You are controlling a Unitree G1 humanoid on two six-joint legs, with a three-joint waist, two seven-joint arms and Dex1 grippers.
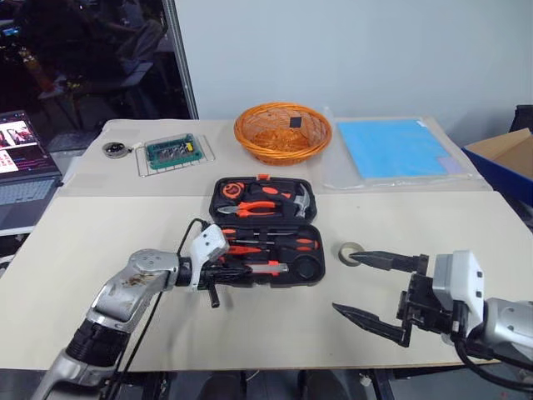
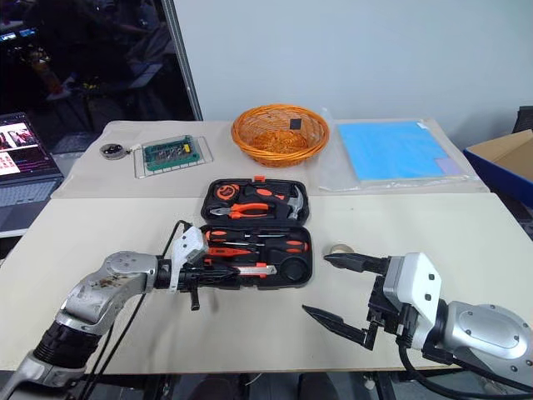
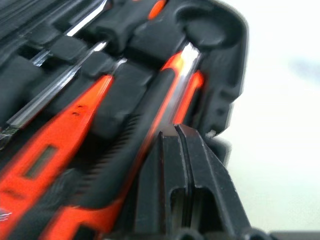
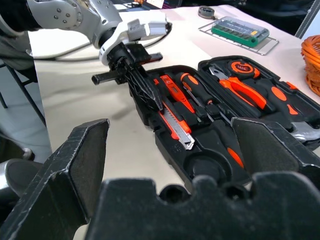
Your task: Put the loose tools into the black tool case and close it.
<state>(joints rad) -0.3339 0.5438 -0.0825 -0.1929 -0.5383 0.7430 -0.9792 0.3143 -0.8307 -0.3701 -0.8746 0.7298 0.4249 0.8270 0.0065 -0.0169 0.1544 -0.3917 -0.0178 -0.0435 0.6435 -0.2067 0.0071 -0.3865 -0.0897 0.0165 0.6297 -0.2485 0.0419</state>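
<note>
The black tool case (image 1: 310, 271) lies open in the middle of the table. Its far half holds pliers, a hammer and a round tape measure. In the near half lie orange-and-black screwdrivers (image 4: 176, 89) and the utility knife (image 4: 176, 129), set in their recesses. My left gripper (image 4: 156, 101) is shut with nothing between its fingers. Its tips rest at the middle of the knife (image 3: 175, 85), by the case's near edge. The small greyish tape roll (image 1: 351, 252) lies on the table just right of the case. My right gripper (image 1: 342, 282) stands open beside the roll, holding nothing.
An orange wicker basket (image 1: 281, 131) stands behind the case. A blue sheet in clear plastic (image 1: 391, 148) lies at the back right and a green bit box (image 1: 173, 152) at the back left. A laptop (image 1: 21, 171) sits off the table's left, a cardboard box (image 1: 510, 148) off its right.
</note>
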